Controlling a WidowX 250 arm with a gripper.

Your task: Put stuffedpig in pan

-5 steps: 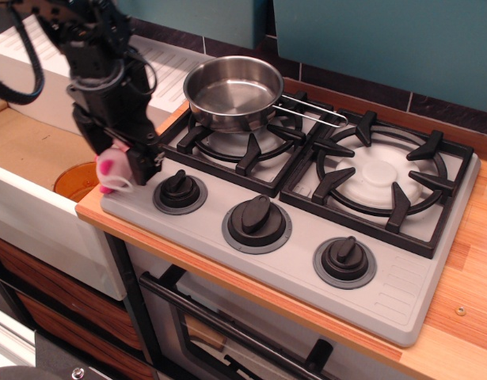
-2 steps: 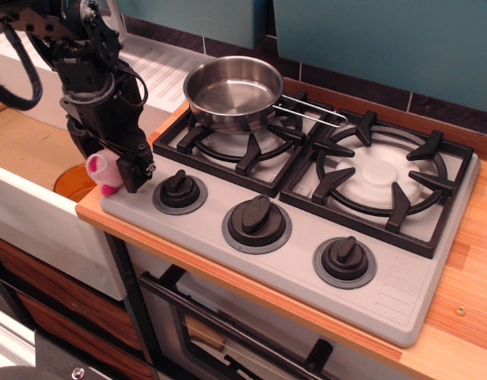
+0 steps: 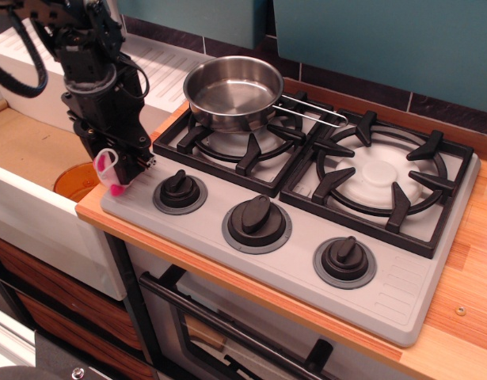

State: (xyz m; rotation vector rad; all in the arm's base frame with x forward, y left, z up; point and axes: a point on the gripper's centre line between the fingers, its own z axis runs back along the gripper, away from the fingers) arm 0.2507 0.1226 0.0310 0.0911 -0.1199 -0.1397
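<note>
The pink pig (image 3: pixel 108 169) rests on the stove's front-left corner. The shiny steel pan (image 3: pixel 233 93) sits upright, empty, near the back edge.

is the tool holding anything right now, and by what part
Yes, the tool is shut on the stuffedpig, gripping its body; which part exactly is hidden by the fingers.

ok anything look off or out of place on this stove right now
Nothing is spilled or damaged. The only oddity is the stuffedpig, held in the gripper at the stove's front left corner, still resting there, not yet lifted. The pan sits upright and empty on the back left burner grate, and the three knobs look intact.
</note>
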